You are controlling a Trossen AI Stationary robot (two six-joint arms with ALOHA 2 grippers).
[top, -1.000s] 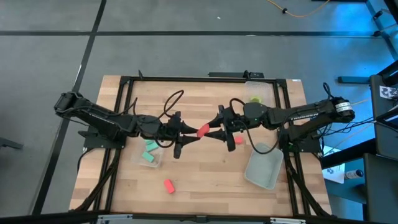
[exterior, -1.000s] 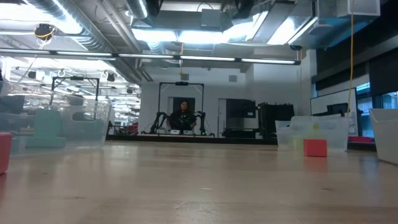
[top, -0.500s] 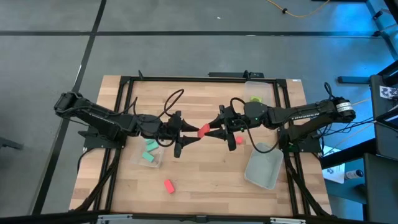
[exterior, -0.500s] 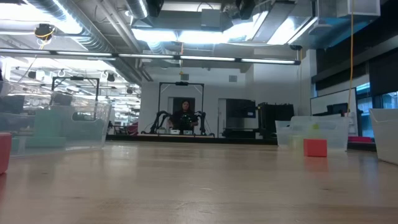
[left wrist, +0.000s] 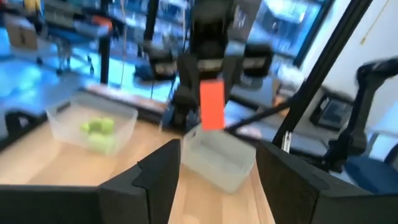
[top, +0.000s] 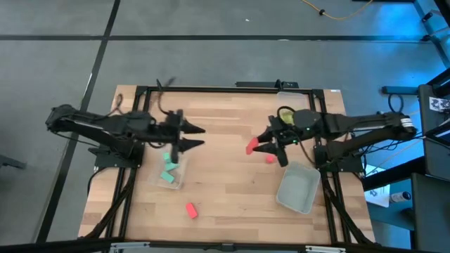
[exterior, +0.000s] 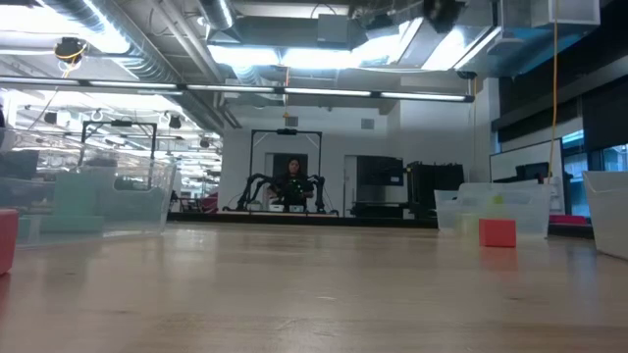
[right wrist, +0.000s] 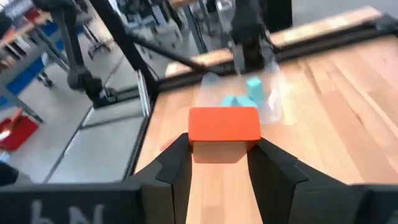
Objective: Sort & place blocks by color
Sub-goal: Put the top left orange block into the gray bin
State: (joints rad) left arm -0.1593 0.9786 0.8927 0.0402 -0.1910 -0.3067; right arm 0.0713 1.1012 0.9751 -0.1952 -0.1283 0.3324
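Observation:
My right gripper (top: pixel 256 146) (right wrist: pixel 224 149) hangs over the table right of its middle, shut on a red-pink block (top: pixel 251 147) (right wrist: pixel 224 127) (left wrist: pixel 212 104). My left gripper (top: pixel 201 137) (left wrist: pixel 217 148) is open over the table's left half and holds nothing. Beside it, a clear tub (top: pixel 169 172) holds teal blocks (right wrist: pixel 245 93). Lime blocks (top: pixel 288 112) (left wrist: pixel 96 126) lie in a tub near the far right edge. Two more red-pink blocks rest flat on the wood: one (top: pixel 270 159) (exterior: pixel 497 232) near my right gripper, one (top: pixel 190 209) by the near edge. My right gripper pinches the red-pink block between its two fingers (right wrist: pixel 177 158), which press on two opposite sides (right wrist: pixel 198 144). The fingers come from the table's right, slanting slightly down. The block is lifted clear of the table, and part of it sticks out past the fingertips (left wrist: pixel 212 115).
An empty grey tub (top: pixel 297 188) (left wrist: pixel 217 158) sits slanted at the table's right near corner. A black frame (top: pixel 211 88) runs around the table. Bare wood lies between the two grippers. A person (exterior: pixel 291 182) sits far off in the room beyond.
Both grippers met at the red-pink block over the table's middle. They have since drawn apart. My left gripper has gone back toward the left edge without the block. My right gripper has carried the block toward the right edge.

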